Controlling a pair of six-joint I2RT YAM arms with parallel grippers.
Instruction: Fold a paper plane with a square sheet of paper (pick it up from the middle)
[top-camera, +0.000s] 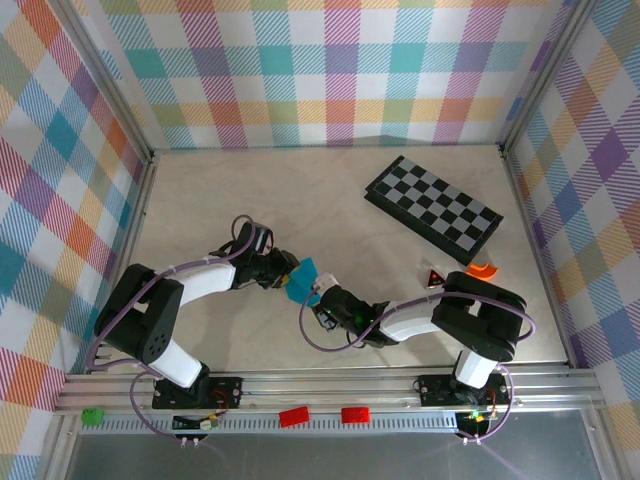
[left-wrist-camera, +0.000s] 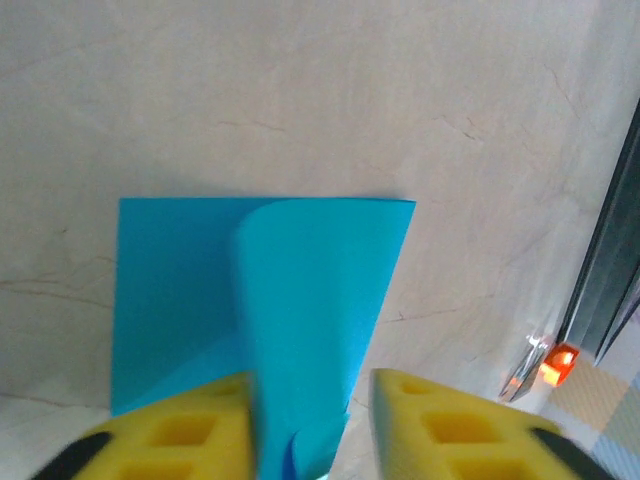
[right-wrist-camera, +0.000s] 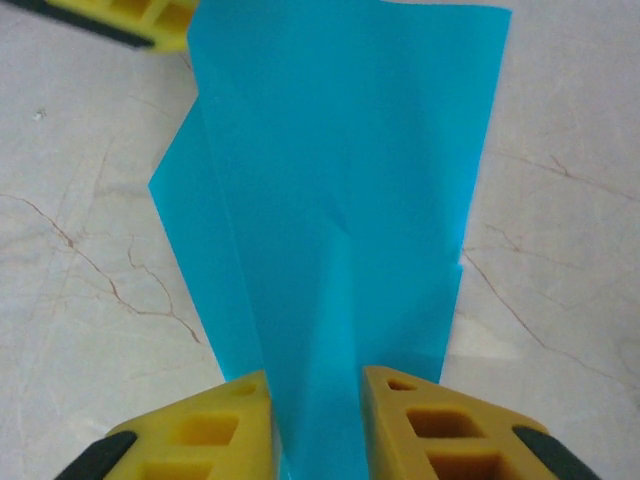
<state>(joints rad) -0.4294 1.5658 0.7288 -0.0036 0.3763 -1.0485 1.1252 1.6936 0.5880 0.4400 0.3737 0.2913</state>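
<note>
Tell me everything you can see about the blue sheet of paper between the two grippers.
The thin cyan-blue sheet of paper is plain and matte, partly folded, with lengthwise creases and one flap curling up. It lies on the pale marbled table, near the front middle. The right gripper straddles a raised ridge at one end. The left gripper straddles the curled flap at the other end, and whether it grips is unclear.
</note>
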